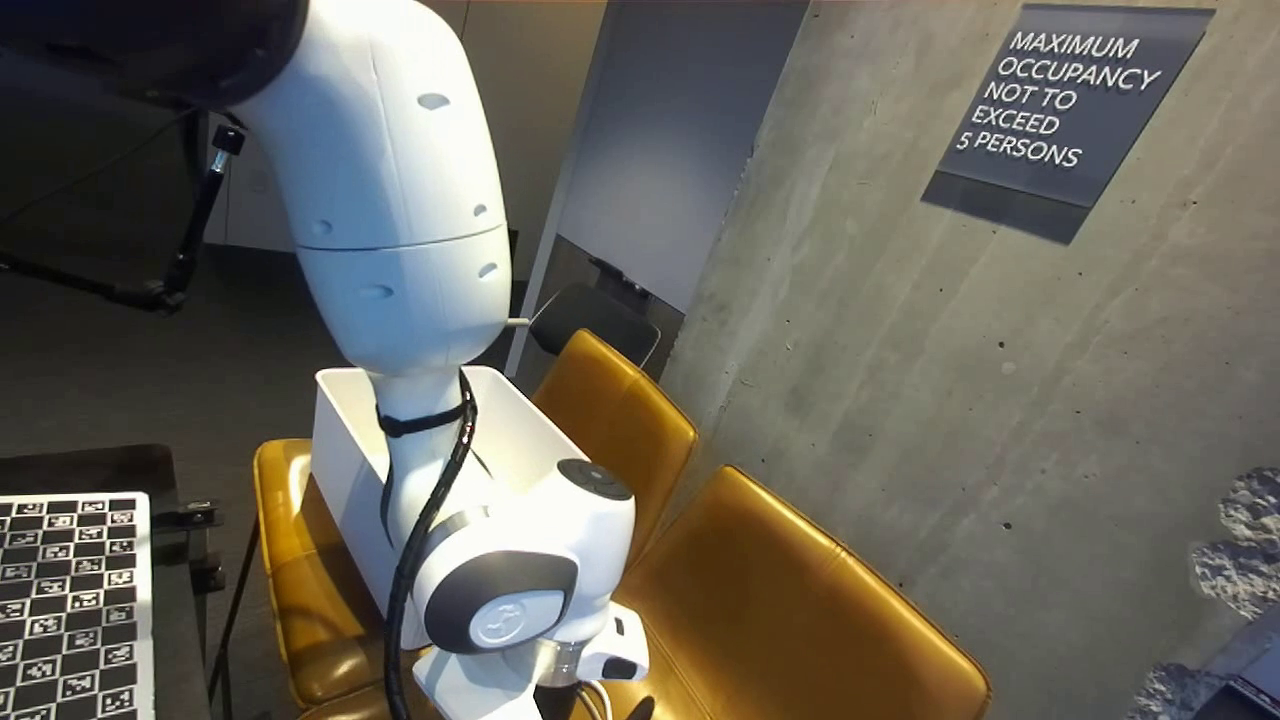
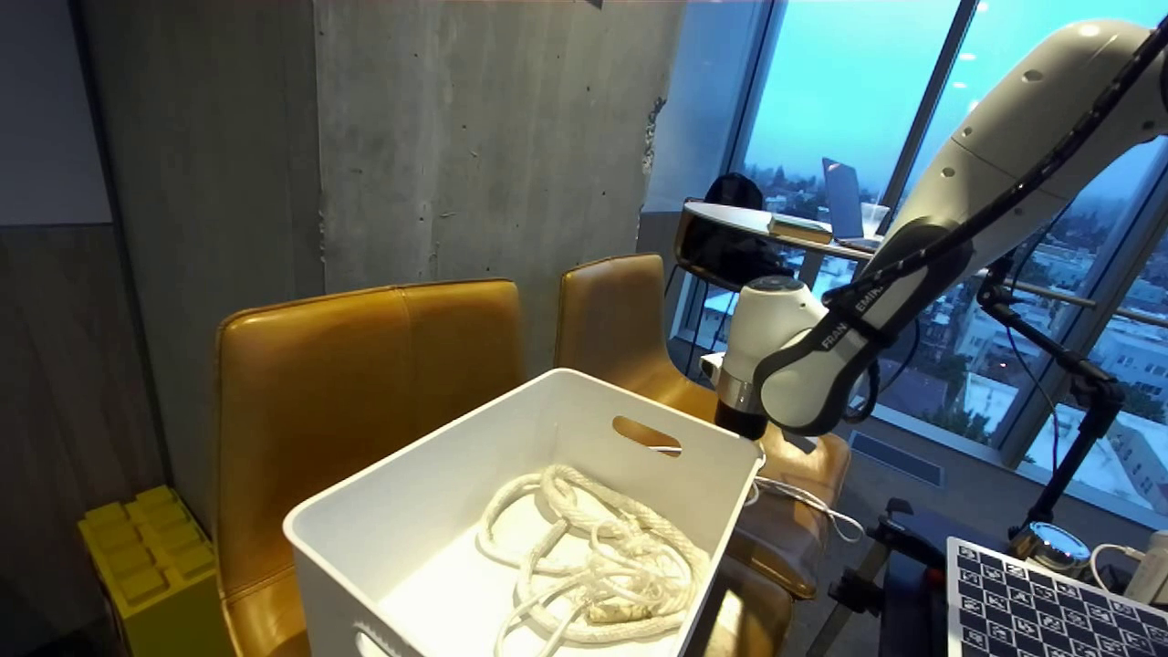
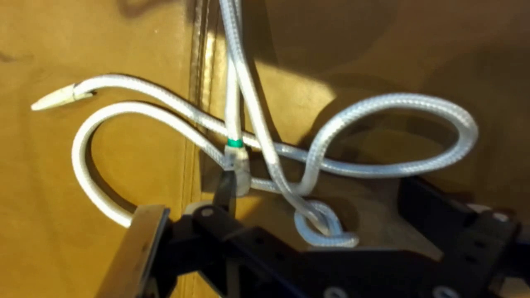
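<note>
In the wrist view my gripper (image 3: pixel 320 179) is open, its two black fingers wide apart. Between and around them lies a white braided rope (image 3: pixel 393 169) on a tan leather chair seat (image 3: pixel 49 174). The left finger is at a rope end with a green band (image 3: pixel 235 143); I cannot tell whether they touch. A small rope loop (image 3: pixel 304 229) shows between the fingers. A pointed rope end (image 3: pixel 60 98) lies at the left. In an exterior view the rope (image 2: pixel 803 494) hangs outside a white bin (image 2: pixel 438 447), and the bin's wall hides the fingers.
More white rope (image 2: pixel 680 545) is coiled inside the bin, which also shows in an exterior view (image 1: pixel 345 545). Tan chairs (image 2: pixel 365 365) stand beside it, near a concrete wall (image 1: pixel 900 380). A checkered board (image 2: pixel 1031 598) lies on a dark stand. A yellow block (image 2: pixel 151 557) stands on the floor.
</note>
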{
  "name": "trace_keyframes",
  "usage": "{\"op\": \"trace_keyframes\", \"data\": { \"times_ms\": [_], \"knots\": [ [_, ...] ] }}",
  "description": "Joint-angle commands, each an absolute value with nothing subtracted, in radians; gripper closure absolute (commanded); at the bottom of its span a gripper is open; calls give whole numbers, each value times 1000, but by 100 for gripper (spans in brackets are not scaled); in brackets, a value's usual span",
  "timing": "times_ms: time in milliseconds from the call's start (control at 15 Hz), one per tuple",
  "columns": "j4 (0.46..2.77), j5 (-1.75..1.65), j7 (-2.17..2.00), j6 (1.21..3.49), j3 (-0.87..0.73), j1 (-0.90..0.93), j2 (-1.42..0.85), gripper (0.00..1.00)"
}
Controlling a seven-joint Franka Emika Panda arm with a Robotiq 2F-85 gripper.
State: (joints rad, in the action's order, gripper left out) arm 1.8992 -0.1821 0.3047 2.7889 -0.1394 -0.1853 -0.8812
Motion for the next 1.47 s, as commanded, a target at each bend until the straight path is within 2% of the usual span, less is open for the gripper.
{"op": "trace_keyframes", "data": {
  "times_ms": [0, 133, 200, 867, 1000, 1400],
  "knots": [
    [1889, -220, 257, 2825, -188, -166, -931, 0],
    [1882, -227, 240, 2828, -209, -162, -954, 0],
    [1874, -229, 233, 2825, -217, -165, -966, 21],
    [1795, -218, 202, 2748, -259, -188, -973, 95],
    [1793, -215, 192, 2724, -260, -187, -954, 100],
    [1868, -224, 120, 2630, -281, -127, -792, 100]
  ]
}}
